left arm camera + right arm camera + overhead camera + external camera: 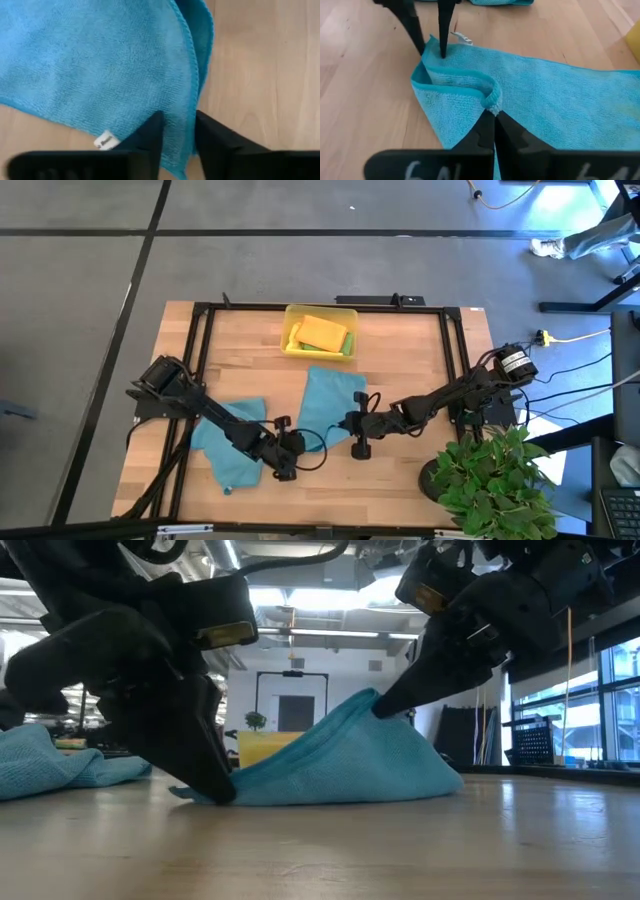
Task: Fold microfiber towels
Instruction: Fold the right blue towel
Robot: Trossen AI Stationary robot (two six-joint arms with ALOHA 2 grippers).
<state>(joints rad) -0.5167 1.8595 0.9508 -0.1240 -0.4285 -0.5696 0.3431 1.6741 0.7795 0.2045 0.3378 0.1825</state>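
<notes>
A teal towel (330, 395) lies in the middle of the wooden table, its far part flat on the wood and its near edge raised. My right gripper (494, 116) is shut on that raised edge. My left gripper (178, 134) stands at the towel's near left corner (427, 52), with the fingers closing on the cloth there. A second teal towel (232, 442) lies crumpled under my left arm. Orange, yellow and green towels lie stacked in a yellow tray (290, 345) at the back. My left gripper has the teal towel's hemmed edge (192, 100) between its two fingers, at the corner beside the white label. The fingers (442, 35) point steeply down from above. That corner stays low on the table. My right gripper pinches a bunched bit of the towel's hemmed edge (492, 100) at its fingertips, slanting down from the table's right. The held spot is lifted clear, and the cloth slopes from it like a tent (378, 700) down to the table.
A potted plant (490, 480) stands at the table's near right corner. Black frame rails (200, 360) run along the table's left, right and far sides. Bare wood lies between the tray and the middle towel.
</notes>
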